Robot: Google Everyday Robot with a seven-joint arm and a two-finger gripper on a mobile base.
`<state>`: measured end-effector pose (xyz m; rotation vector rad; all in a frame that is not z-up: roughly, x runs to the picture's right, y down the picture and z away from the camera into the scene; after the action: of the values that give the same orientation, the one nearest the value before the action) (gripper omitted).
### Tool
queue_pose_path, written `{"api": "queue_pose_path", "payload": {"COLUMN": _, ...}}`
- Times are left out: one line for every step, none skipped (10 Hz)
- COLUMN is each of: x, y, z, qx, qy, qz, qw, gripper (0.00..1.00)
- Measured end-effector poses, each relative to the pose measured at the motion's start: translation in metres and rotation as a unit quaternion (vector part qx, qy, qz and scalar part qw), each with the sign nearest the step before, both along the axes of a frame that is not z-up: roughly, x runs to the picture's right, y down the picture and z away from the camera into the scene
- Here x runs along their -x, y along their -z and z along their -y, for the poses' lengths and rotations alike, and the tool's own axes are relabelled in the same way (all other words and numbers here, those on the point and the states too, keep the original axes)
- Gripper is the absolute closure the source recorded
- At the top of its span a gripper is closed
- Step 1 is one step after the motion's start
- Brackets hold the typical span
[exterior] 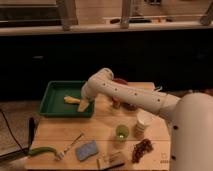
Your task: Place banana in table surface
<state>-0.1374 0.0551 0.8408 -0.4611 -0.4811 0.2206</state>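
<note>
The banana [71, 100] is small and pale yellow. It is a bit bent and thin at one end. It lies flat on its side inside the green tray [54, 106], a little right of the tray's middle. It is not on the wood yet.

The worktop [102, 127] is light brown wood, made of wide boards that run side to side. The bare wood lies just in front of the tray and to the right of the tray.

The robot's jaws hang over the right part of the tray, just beside the banana's right end. I cannot tell if they touch it.

Dark cabinets [105, 57] behind; perhaps window posts [66, 14] above.
</note>
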Motion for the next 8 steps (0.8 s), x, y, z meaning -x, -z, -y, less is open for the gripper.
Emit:
{"api": "queue_pose_path", "payload": {"x": 0.007, "y": -0.005, "z": 0.005, "qx": -0.001, "qy": 0.003, "qz": 0.005, "qw": 1.0, "gripper": 0.2}}
{"api": "queue_pose_path", "payload": {"x": 0.014, "y": -0.009, "z": 0.009, "qx": -0.002, "qy": 0.005, "qz": 0.008, "qw": 1.0, "gripper": 0.2}}
{"api": "queue_pose_path", "payload": {"x": 0.019, "y": -0.014, "z": 0.011, "qx": -0.003, "qy": 0.006, "qz": 0.01, "qw": 0.9999, "gripper": 0.2}}
{"api": "queue_pose_path", "payload": {"x": 0.023, "y": -0.02, "z": 0.013, "qx": -0.004, "qy": 0.006, "qz": 0.011, "qw": 0.9999, "gripper": 0.2}}
{"api": "queue_pose_path", "payload": {"x": 0.028, "y": -0.026, "z": 0.012, "qx": -0.006, "qy": 0.006, "qz": 0.012, "qw": 0.9999, "gripper": 0.2}}
{"api": "queue_pose_path", "payload": {"x": 0.031, "y": -0.031, "z": 0.011, "qx": -0.009, "qy": 0.003, "qz": 0.014, "qw": 0.9999, "gripper": 0.2}}
{"api": "queue_pose_path", "payload": {"x": 0.032, "y": -0.039, "z": 0.009, "qx": -0.012, "qy": -0.002, "qz": 0.013, "qw": 0.9998, "gripper": 0.2}}
{"api": "queue_pose_path", "payload": {"x": 0.032, "y": -0.047, "z": 0.005, "qx": -0.014, "qy": -0.009, "qz": 0.012, "qw": 0.9998, "gripper": 0.2}}
